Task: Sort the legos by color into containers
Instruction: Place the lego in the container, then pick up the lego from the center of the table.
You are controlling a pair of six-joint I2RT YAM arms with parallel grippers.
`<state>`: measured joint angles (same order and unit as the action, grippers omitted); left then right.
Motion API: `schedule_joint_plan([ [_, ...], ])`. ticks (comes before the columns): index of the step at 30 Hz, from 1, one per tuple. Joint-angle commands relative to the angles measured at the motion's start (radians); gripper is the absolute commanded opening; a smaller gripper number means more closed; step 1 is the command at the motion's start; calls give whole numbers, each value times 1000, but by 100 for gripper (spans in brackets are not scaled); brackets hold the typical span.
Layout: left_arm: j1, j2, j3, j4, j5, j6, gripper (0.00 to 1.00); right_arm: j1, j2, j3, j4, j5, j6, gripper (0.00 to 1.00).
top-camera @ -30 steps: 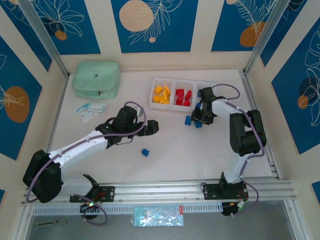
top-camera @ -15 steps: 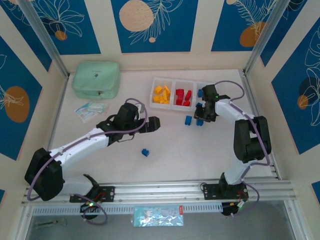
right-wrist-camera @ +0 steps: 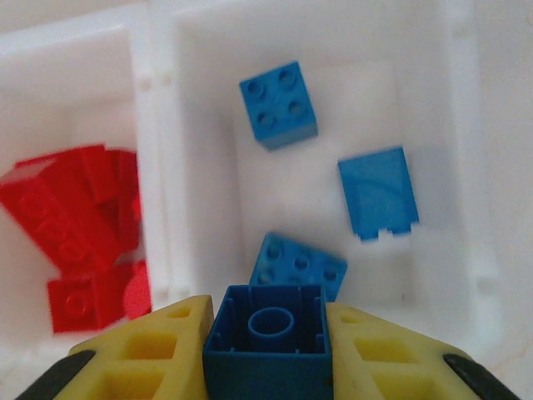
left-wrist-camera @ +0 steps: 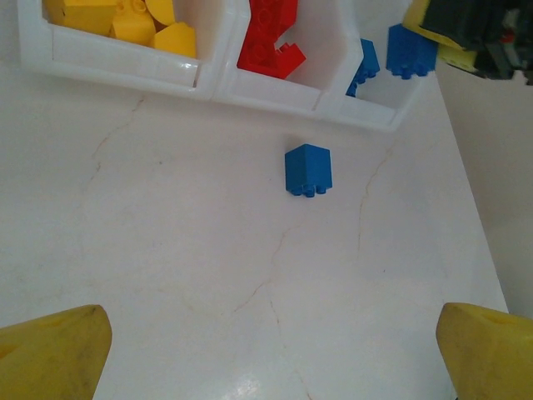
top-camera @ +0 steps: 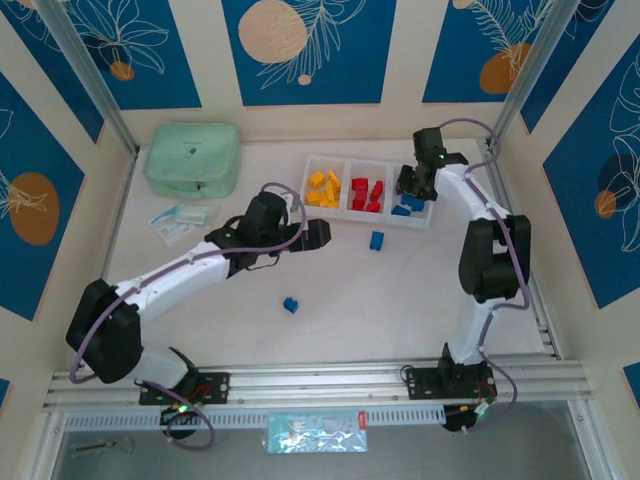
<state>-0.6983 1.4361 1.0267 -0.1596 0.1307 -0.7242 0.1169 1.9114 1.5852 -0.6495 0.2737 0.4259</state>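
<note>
Left arm: reaches from its base diagonally up the table [top-camera: 200,330]; left gripper [top-camera: 312,234] hangs high just short of the tray, fingers [left-wrist-camera: 50,354] spread wide, nothing between them.
Right arm: elbow folded high, forearm stretched to the far right corner; right gripper [top-camera: 412,186] sits over the tray's right compartment, pinching a blue brick [right-wrist-camera: 268,350].
Pouch: mint-green pouch [top-camera: 192,158] at far left, well apart from the tray.
Tray: white three-compartment tray [top-camera: 318,158], long axis running left to right along the far edge.
Packet: small wrapper [top-camera: 182,220] just below the pouch.
Left compartment: yellow bricks [top-camera: 322,188].
Middle compartment: red bricks [top-camera: 367,192].
Right compartment: three blue bricks [right-wrist-camera: 279,104], apart from one another, two studs-up.
Held brick: hollow underside faces the wrist camera, clamped on two opposite walls.
Loose brick, far: blue [left-wrist-camera: 308,169], on its side just in front of the tray, studs pointing away from it.
Loose brick, near: blue [top-camera: 290,304], mid-table, orientation too small to tell.
</note>
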Motion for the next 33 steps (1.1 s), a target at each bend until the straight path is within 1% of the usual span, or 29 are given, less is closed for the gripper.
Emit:
schedule_joint_plan([
  [1, 6, 13, 36, 17, 14, 23, 100, -8, 73, 90, -51, 51, -27, 34],
  [4, 13, 14, 37, 17, 14, 25, 100, -16, 133, 173, -86, 63, -37, 43],
  [7, 20, 9, 38, 10, 17, 24, 100, -13, 139, 200, -94, 51, -44, 53],
  [11, 22, -7, 30, 6, 17, 25, 100, 10, 89, 173, -85, 47, -42, 61],
  [13, 23, -15, 29, -2, 15, 24, 100, 18, 61, 151, -97, 25, -29, 62],
  [15, 23, -26, 20, -11, 14, 23, 100, 32, 14, 103, -93, 9, -14, 63],
  [17, 22, -43, 3, -15, 10, 17, 100, 48, -46, 17, -72, -1, 5, 66],
  [20, 23, -75, -33, -17, 10, 9, 100, 70, -130, -110, -42, -45, 23, 68],
  [23, 23, -111, -72, -25, 1, -2, 100, 100, -194, -216, -30, -59, 30, 71],
  [28, 23, -168, -146, -31, -6, -20, 100, 148, -259, -354, -6, -102, 52, 74],
  [33, 23, -219, -218, -12, -28, -44, 100, 196, -264, -445, 40, -111, 73, 78],
])
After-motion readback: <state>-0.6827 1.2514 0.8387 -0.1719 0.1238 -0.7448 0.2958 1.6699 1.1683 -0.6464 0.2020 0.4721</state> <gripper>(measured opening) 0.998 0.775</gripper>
